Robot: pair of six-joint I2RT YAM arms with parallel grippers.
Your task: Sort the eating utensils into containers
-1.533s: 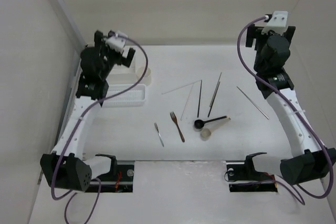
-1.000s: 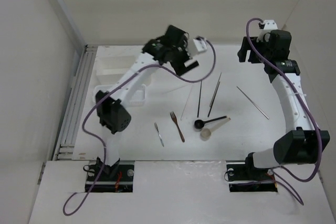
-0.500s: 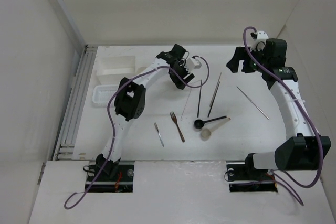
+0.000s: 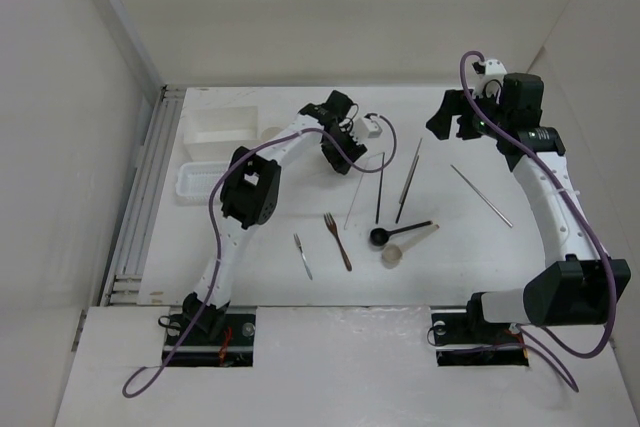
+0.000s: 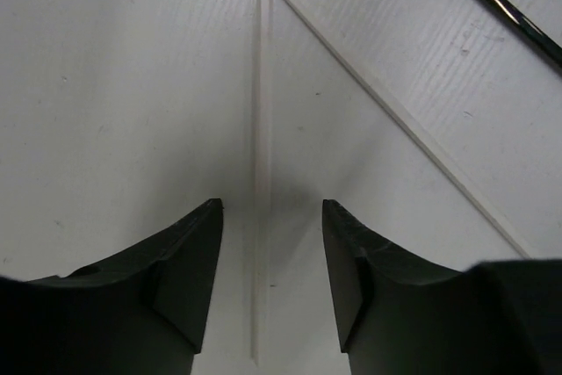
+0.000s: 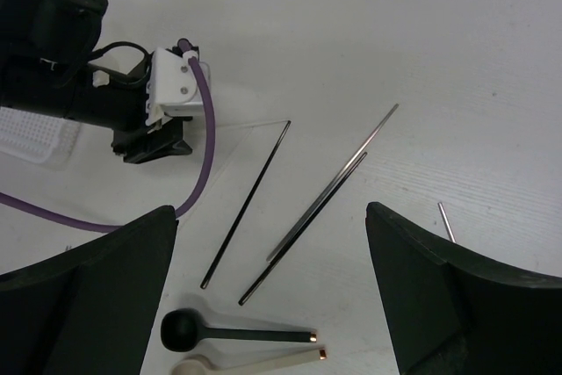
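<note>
My left gripper (image 4: 338, 159) (image 5: 271, 208) is low over the table, its jaws apart on either side of a pale chopstick (image 5: 262, 129) that lies flat and touches neither finger. A second pale chopstick (image 5: 395, 116) runs off diagonally. My right gripper (image 4: 445, 123) (image 6: 270, 208) hangs open and empty above a dark chopstick (image 6: 248, 204) and a metallic and dark pair (image 6: 329, 186). The black spoon (image 4: 398, 231), beige spoon (image 4: 405, 245), brown fork (image 4: 337, 241) and grey fork (image 4: 302, 255) lie nearer the front. Another metallic chopstick (image 4: 481, 195) lies to the right.
The rectangular box (image 4: 215, 127) and the slotted tray (image 4: 205, 182) stand at the back left beside the side wall. The left arm's purple cable (image 6: 204, 129) loops over the table near the chopsticks. Walls close in the back and both sides.
The left arm has swung from the containers over to the pale chopsticks and come down, its jaws narrowing around one. The right gripper has dipped toward the table's middle and narrowed very slightly.
</note>
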